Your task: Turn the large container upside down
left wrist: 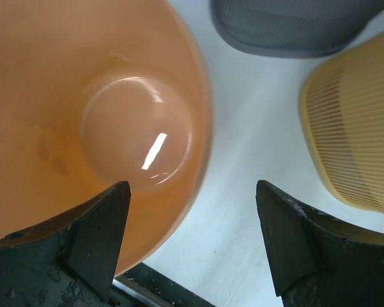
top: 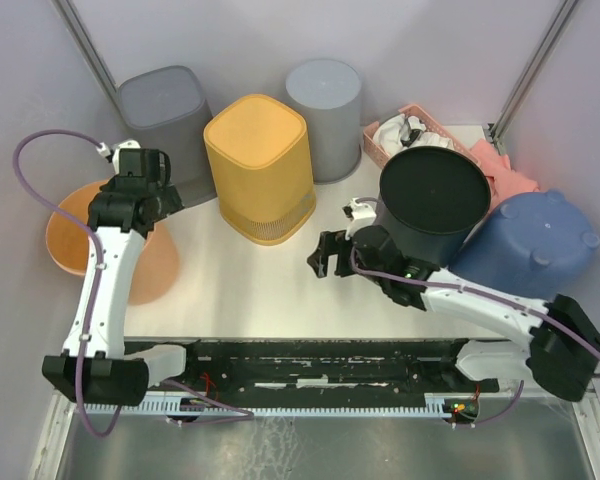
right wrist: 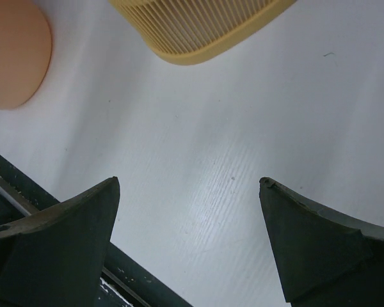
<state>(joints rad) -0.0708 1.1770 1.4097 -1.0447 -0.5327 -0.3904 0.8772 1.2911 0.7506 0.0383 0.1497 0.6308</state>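
Observation:
The large container [top: 75, 235] is a round orange tub at the table's left edge. In the left wrist view the large container [left wrist: 83, 115] shows a smooth hollow inside with a glossy round bottom, so it seems to stand mouth up. My left gripper [top: 145, 190] hovers above its right rim. The left gripper [left wrist: 192, 185] is open, one finger over the orange surface and the other over bare table, gripping nothing. My right gripper [top: 320, 255] is mid-table. The right gripper [right wrist: 189, 182] is open over bare white table.
A yellow ribbed bin [top: 260, 165] stands mid-back, with a dark grey bin [top: 165, 110] and a grey cylinder [top: 325, 110] behind it. A black tub [top: 432, 200], a blue tub [top: 530, 240] and a pink basket [top: 410, 130] crowd the right. A black rail [top: 320, 365] runs along the near edge.

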